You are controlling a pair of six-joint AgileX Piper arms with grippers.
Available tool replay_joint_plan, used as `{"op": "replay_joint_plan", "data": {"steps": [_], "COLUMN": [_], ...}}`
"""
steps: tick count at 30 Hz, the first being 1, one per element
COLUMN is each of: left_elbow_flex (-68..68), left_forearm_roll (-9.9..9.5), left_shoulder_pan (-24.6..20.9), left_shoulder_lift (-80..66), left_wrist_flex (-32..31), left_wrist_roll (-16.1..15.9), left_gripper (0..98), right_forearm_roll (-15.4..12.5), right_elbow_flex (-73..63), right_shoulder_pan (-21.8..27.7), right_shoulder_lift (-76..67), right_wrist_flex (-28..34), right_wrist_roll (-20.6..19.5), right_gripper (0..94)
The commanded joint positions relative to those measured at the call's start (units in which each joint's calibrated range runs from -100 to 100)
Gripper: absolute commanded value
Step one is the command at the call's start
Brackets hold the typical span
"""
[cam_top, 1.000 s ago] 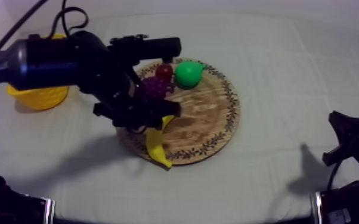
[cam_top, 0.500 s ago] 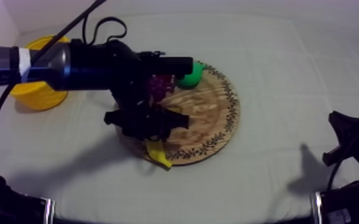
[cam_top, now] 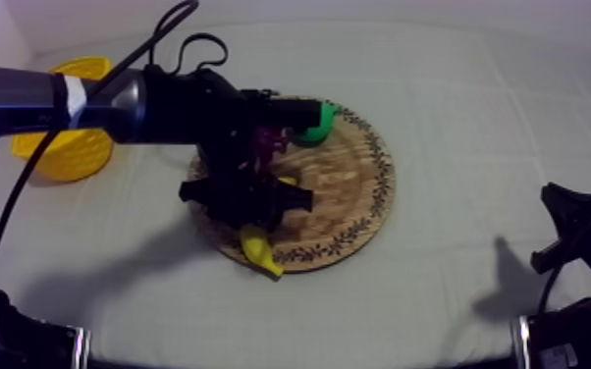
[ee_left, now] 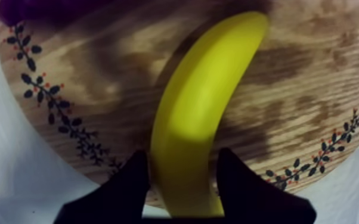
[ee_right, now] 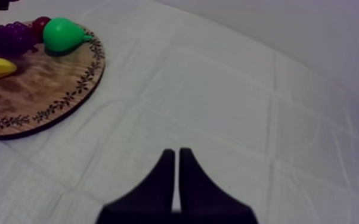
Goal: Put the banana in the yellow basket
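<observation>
Left tool [ee_left: 182, 164]: released; its two black fingers stand apart, one at each side of the banana [ee_left: 200, 107], close against the skin
Banana: flat on the wooden board [ee_left: 313, 101] near its front rim, one end reaching out past the rim over the cloth; not yet lifted
Grip: I would close squarely across the narrow width where the fingers now sit; the skin looks smooth and curved, so a pinch off the midline may let it swivel
Lift: straight up first, I judge, so the long end clears the board before any sideways travel
Right tool [ee_right: 176, 156]: clenched on nothing, a narrow wedge low over bare cloth, well apart from the board
Neighbours: bunch of grapes [ee_right: 9, 37], small red fruit [ee_right: 39, 25] and pear [ee_right: 62, 34] huddle at the board's far side, apart from the banana, so the grasp looks unobstructed
Yellow basket [cam_top: 64, 157]: on the bench at my left, beyond the board and apart from it; the carry goes left and away
Surface: grey-white cloth [ee_right: 217, 89], creased in squares, soft enough to shift under a dragged fruit
Room: pale plain wall [ee_right: 313, 36] behind the bench
</observation>
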Motion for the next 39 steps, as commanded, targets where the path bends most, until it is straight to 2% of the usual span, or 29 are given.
{"op": "replay_joint_plan", "data": {"steps": [1,11,18,23,28,33,39], "left_elbow_flex": [-0.65,-2.20,-2.33,-3.84,-5.35,-8.33,-12.40], "left_forearm_roll": [-0.04,-0.04,-0.45,-2.25,-4.51,-7.15,-9.66], "left_shoulder_pan": [0.00,-0.13,0.11,0.54,-0.91,-4.31,-10.86], "left_shoulder_lift": [0.41,1.71,0.95,-2.47,-8.78,-16.38,-23.21], "left_wrist_flex": [0.34,1.03,1.49,4.99,10.61,16.35,21.13], "left_wrist_roll": [-0.12,-0.81,-0.66,0.12,0.90,0.61,-1.22], "left_gripper": [44.1,27.6,25.5,26.9,27.1,27.3,26.8], "right_forearm_roll": [-0.02,-0.02,-0.02,-0.02,-0.02,-0.02,-0.02], "right_elbow_flex": [-0.03,-0.03,-0.03,-0.03,-0.03,-0.03,-0.03], "right_shoulder_pan": [0.00,0.00,0.00,0.00,0.00,0.00,0.00], "right_shoulder_lift": [-0.04,-0.04,-0.04,-0.04,-0.04,-0.04,-0.04], "right_wrist_flex": [0.02,0.02,0.02,0.02,0.02,0.02,0.02], "right_wrist_roll": [-0.06,-0.06,-0.06,-0.06,-0.06,-0.06,-0.06], "right_gripper": [0.5,0.5,0.5,0.5,0.5,0.5,0.5]}}
